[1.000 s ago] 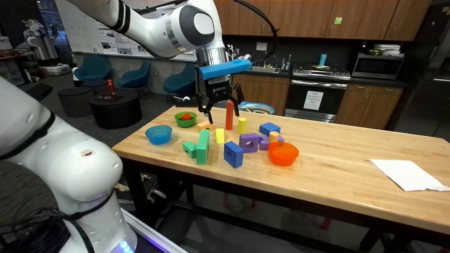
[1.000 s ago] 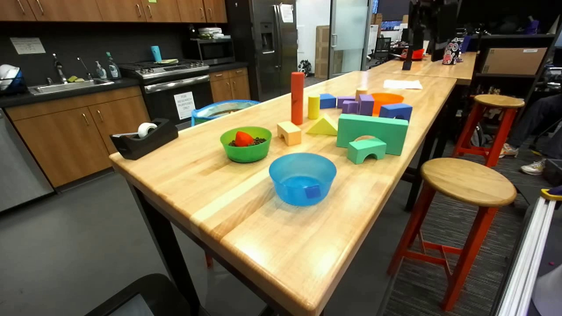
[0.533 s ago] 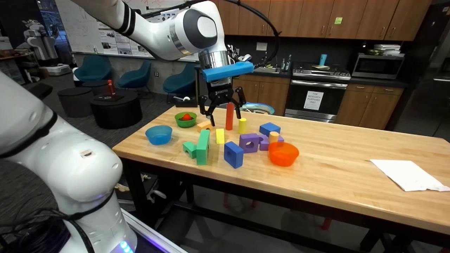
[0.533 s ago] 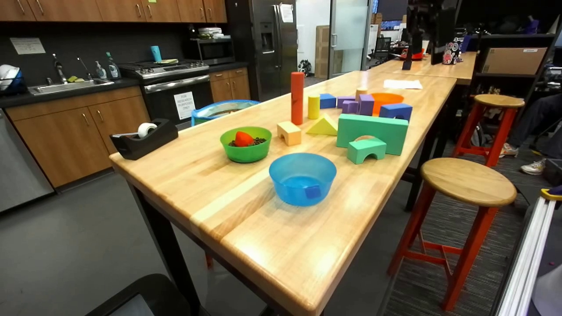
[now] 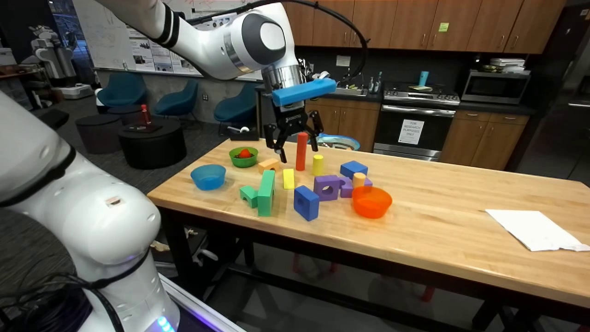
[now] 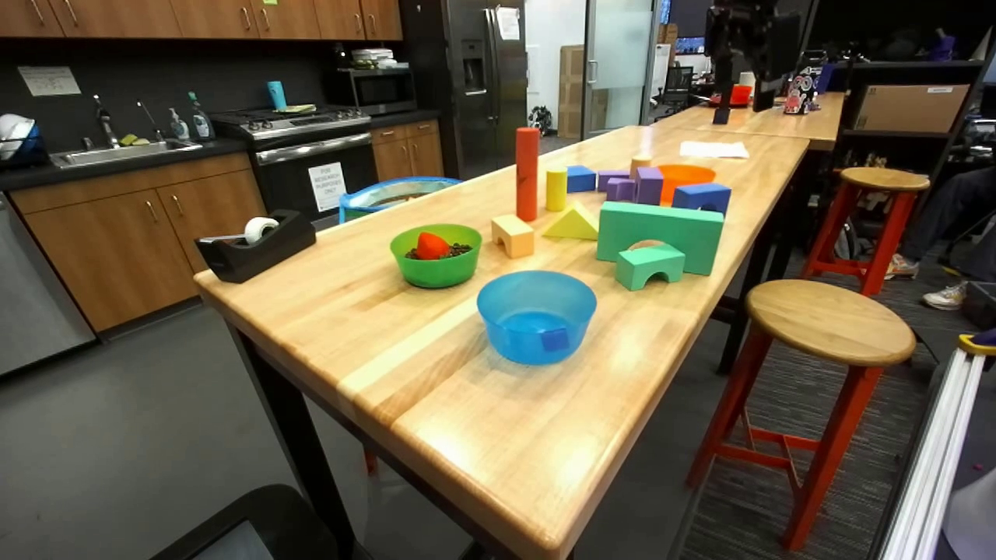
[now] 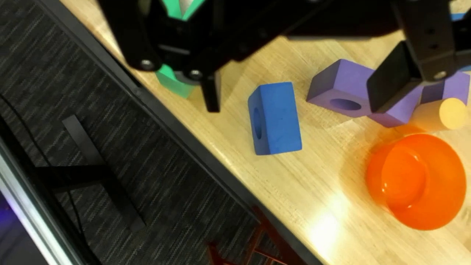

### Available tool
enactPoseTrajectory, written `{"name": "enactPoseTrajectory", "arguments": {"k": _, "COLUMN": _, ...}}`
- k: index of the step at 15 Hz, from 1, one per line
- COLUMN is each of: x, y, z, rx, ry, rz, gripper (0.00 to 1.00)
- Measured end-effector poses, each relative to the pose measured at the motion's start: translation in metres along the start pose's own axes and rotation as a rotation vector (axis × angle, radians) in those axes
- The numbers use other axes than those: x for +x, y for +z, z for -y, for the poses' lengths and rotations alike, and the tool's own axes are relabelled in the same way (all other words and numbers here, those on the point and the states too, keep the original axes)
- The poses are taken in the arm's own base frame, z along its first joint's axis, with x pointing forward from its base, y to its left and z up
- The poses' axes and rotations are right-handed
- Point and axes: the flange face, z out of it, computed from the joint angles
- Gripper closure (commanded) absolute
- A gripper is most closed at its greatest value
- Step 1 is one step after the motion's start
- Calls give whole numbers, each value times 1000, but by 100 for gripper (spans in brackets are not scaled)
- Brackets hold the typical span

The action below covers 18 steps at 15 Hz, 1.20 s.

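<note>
My gripper (image 5: 298, 153) hangs above the table with its jaws wide apart and nothing between them. In the wrist view a blue block (image 7: 281, 117) with a hole lies below the gap, apart from both fingers. One finger (image 7: 392, 79) overlaps a purple block (image 7: 340, 86) in that view; the other is near a green block (image 7: 176, 84). An orange bowl (image 7: 423, 180) sits close to a tan cylinder (image 7: 450, 114). In an exterior view a tall red cylinder (image 6: 527, 175) stands beside a yellow cylinder (image 6: 555, 189), a yellow triangle (image 6: 574, 223) and a tan arch (image 6: 513, 236).
A blue bowl (image 6: 537, 317) and a green bowl (image 6: 436, 257) holding a red piece and dark bits stand near the table's end. A black tape dispenser (image 6: 255, 245) is at the corner. White paper (image 5: 534, 228) lies farther along. Stools (image 6: 829, 323) line one side.
My gripper has shifted a little to the right in one exterior view and slightly left in the other, staying open. Blocks and bowls have not moved.
</note>
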Motion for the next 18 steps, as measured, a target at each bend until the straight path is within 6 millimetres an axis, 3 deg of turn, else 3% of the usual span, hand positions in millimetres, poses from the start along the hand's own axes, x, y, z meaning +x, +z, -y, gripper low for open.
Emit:
{"name": "enactPoseTrajectory", "arguments": {"k": 9, "x": 1, "y": 11, "z": -30, "rx": 25, "ry": -267, "rz": -160, "gripper": 0}}
{"name": "enactPoseTrajectory", "arguments": {"k": 18, "x": 8, "y": 52, "z": -37, "rx": 129, "ry": -245, "rz": -170, "gripper": 0}}
